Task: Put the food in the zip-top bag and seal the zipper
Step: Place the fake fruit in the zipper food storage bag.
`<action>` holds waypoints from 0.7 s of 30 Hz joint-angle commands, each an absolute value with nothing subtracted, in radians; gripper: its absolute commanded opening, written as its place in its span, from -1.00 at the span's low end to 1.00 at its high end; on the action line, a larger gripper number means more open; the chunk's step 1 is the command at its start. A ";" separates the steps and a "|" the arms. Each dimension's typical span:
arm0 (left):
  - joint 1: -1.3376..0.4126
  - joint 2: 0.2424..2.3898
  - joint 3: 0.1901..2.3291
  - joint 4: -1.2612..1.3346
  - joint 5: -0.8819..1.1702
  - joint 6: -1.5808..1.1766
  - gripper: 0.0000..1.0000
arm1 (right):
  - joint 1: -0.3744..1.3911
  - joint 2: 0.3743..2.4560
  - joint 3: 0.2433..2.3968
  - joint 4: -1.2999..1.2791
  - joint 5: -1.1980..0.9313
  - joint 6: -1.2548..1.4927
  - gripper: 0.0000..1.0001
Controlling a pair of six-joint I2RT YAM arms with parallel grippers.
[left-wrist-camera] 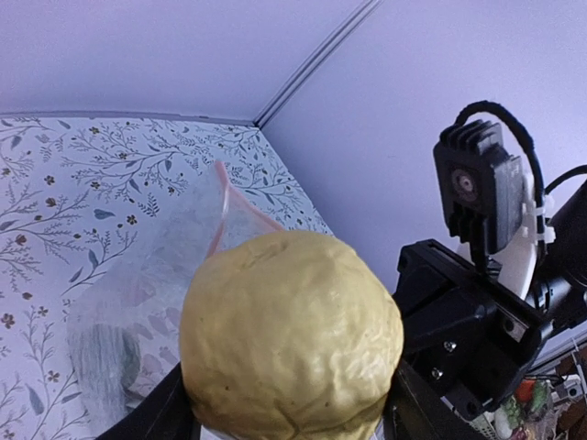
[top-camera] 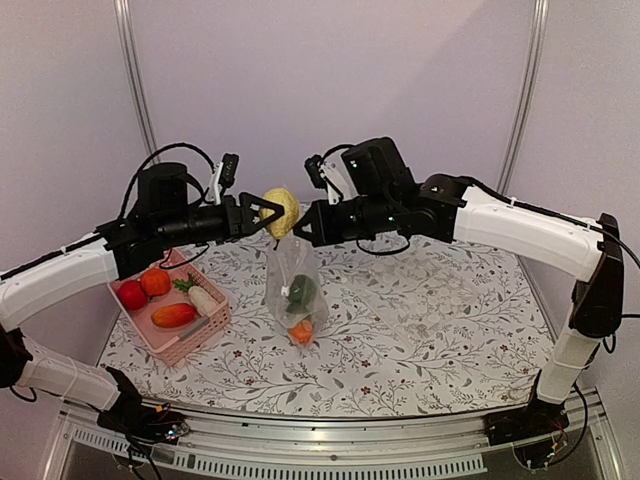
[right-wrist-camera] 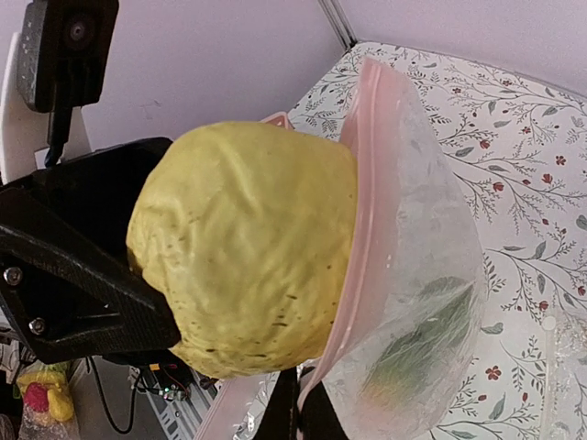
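A round yellow food (top-camera: 282, 210) sits between the fingers of my left gripper (top-camera: 272, 212), which is shut on it just above the mouth of the zip-top bag (top-camera: 295, 290). In the left wrist view the yellow food (left-wrist-camera: 289, 339) fills the space between the jaws. My right gripper (right-wrist-camera: 307, 412) is shut on the pinkish zipper (right-wrist-camera: 362, 229) and holds the bag hanging over the table. The yellow food (right-wrist-camera: 248, 247) touches the rim from outside. A green piece (top-camera: 300, 292) and an orange piece (top-camera: 302, 332) lie inside the bag.
A pink basket (top-camera: 190, 345) stands at the left on the floral cloth (top-camera: 430, 330). It holds a red fruit (top-camera: 132, 294), an orange one (top-camera: 155, 281), a white radish (top-camera: 203, 299) and a red-orange piece (top-camera: 174, 315).
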State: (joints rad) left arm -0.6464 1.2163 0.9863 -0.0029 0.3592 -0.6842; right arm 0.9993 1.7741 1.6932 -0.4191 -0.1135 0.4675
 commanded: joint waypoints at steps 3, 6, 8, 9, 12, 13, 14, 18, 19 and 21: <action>-0.683 1.255 0.977 -0.080 0.325 -0.694 0.20 | 0.994 1.733 1.684 -0.363 -0.141 0.475 -1.00; -0.695 1.277 0.989 -0.122 0.310 -0.686 0.20 | 0.994 1.736 1.684 -0.360 -0.143 0.476 -1.00; -0.704 1.291 1.007 -0.149 0.301 -0.678 0.20 | 0.993 1.737 1.684 -0.361 -0.141 0.474 -1.00; -0.710 1.301 1.021 -0.166 0.296 -0.672 0.20 | 0.993 1.739 1.684 -0.361 -0.140 0.473 -1.00; -0.735 1.331 1.074 -0.222 0.271 -0.644 0.20 | 0.993 1.747 1.685 -0.362 -0.143 0.474 -1.00; -0.743 1.344 1.093 -0.240 0.266 -0.633 0.20 | 0.993 1.750 1.686 -0.361 -0.143 0.474 -1.00; -0.751 1.357 1.112 -0.257 0.261 -0.624 0.20 | 0.994 1.750 1.686 -0.361 -0.142 0.473 -1.00; -0.781 1.413 1.195 -0.375 0.198 -0.582 0.20 | 0.993 1.753 1.686 -0.365 -0.132 0.474 -1.00; -0.789 1.432 1.228 -0.417 0.169 -0.573 0.20 | 0.993 1.752 1.686 -0.368 -0.127 0.473 -1.00; -0.806 1.456 1.271 -0.487 0.107 -0.555 0.19 | 0.993 1.752 1.685 -0.371 -0.121 0.471 -1.00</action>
